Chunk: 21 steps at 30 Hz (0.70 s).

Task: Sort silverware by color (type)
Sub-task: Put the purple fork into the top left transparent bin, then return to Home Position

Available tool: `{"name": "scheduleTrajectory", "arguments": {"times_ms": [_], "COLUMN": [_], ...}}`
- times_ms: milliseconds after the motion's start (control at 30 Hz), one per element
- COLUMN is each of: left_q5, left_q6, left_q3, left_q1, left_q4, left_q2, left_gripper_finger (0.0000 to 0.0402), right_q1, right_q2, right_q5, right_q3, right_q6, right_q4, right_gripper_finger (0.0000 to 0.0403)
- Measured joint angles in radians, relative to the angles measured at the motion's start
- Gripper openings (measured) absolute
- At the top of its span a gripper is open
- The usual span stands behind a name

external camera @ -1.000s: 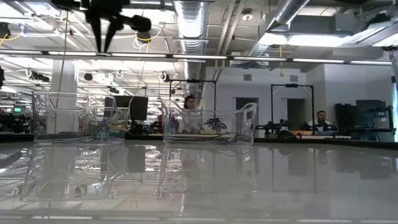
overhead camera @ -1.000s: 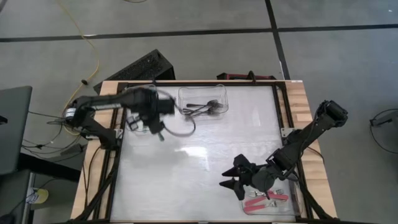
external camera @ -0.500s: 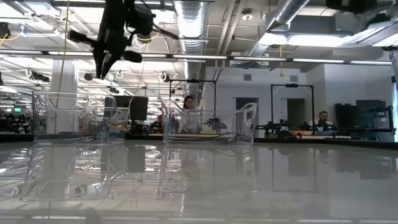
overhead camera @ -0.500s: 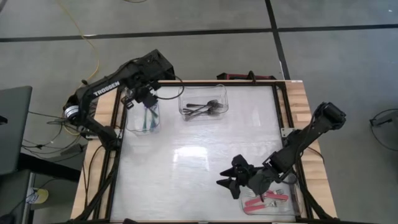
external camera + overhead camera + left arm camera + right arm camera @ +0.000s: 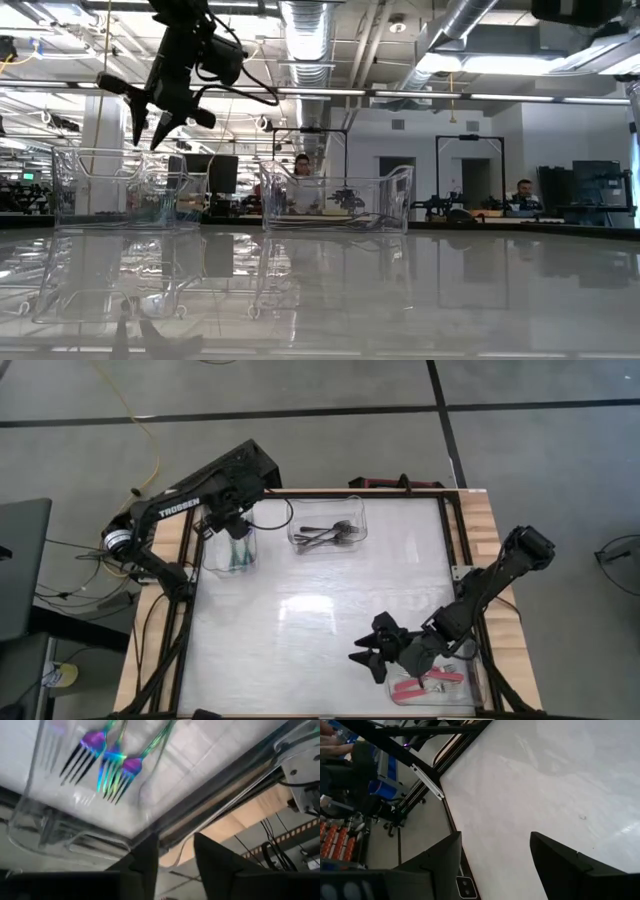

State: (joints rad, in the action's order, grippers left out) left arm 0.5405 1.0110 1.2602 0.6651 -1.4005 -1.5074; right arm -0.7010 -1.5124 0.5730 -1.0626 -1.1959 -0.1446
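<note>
Three clear tubs on the table. Far-left tub (image 5: 229, 550): three iridescent blue-teal forks (image 5: 112, 762), tines fanned side by side in the left wrist view. Far-middle tub (image 5: 327, 520): a heap of dark forks (image 5: 325, 536), number impossible to count. Near-right tub (image 5: 440, 688): red-pink forks (image 5: 415, 685), at least two, partly under the right arm. Left gripper (image 5: 235, 522) above the far-left tub, fingers (image 5: 210, 860) slightly apart, pinching nothing. Right gripper (image 5: 366, 656) well above bare table beside the near-right tub, fingers (image 5: 565, 865) spread wide, empty.
</note>
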Motion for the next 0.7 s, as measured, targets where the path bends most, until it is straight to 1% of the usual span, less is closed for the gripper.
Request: {"name": "scheduleTrajectory", "arguments": {"times_ms": [100,167,200,267,367,467,533,600,700], "left_q5": [0.047,0.042,0.018,-0.087,-0.287,-0.470,-0.561,-0.583,-0.552], "left_q6": [-0.046,-0.099,-0.143,-0.243,-0.434,-0.643,-0.750,-0.835,-0.939], "left_q3": [0.000,0.009,0.018,0.045,0.082,0.086,0.077,0.077,0.077], "left_q1": [-0.012,-0.024,-0.034,-0.057,-0.110,-0.193,-0.272,-0.372,-0.535], "left_q4": [0.022,0.024,0.024,0.024,0.064,0.172,0.279,0.389,0.555], "left_q2": [0.001,0.001,0.001,0.002,0.005,0.035,0.064,0.089,0.122], "left_gripper_finger": [0.0144,0.0163,0.0170,0.0176,0.0176,0.0170,0.0163,0.0154,0.0137], "right_q1": [0.005,0.012,0.015,0.018,0.027,0.033,0.040,0.049,0.071], "right_q2": [0.003,0.002,0.002,0.002,0.002,0.002,0.002,0.008,0.011], "right_q5": [0.000,-0.005,-0.012,-0.032,-0.062,-0.078,-0.083,-0.098,-0.140], "right_q3": [0.000,0.000,0.000,0.000,0.000,0.000,0.000,0.000,0.000], "right_q6": [0.006,0.031,0.041,0.045,0.057,0.086,0.112,0.129,0.133], "right_q4": [-0.001,-0.001,0.000,0.001,-0.007,-0.004,-0.005,-0.009,-0.014], "right_gripper_finger": [0.0260,0.0260,0.0260,0.0260,0.0260,0.0260,0.0260,0.0260,0.0260]}}
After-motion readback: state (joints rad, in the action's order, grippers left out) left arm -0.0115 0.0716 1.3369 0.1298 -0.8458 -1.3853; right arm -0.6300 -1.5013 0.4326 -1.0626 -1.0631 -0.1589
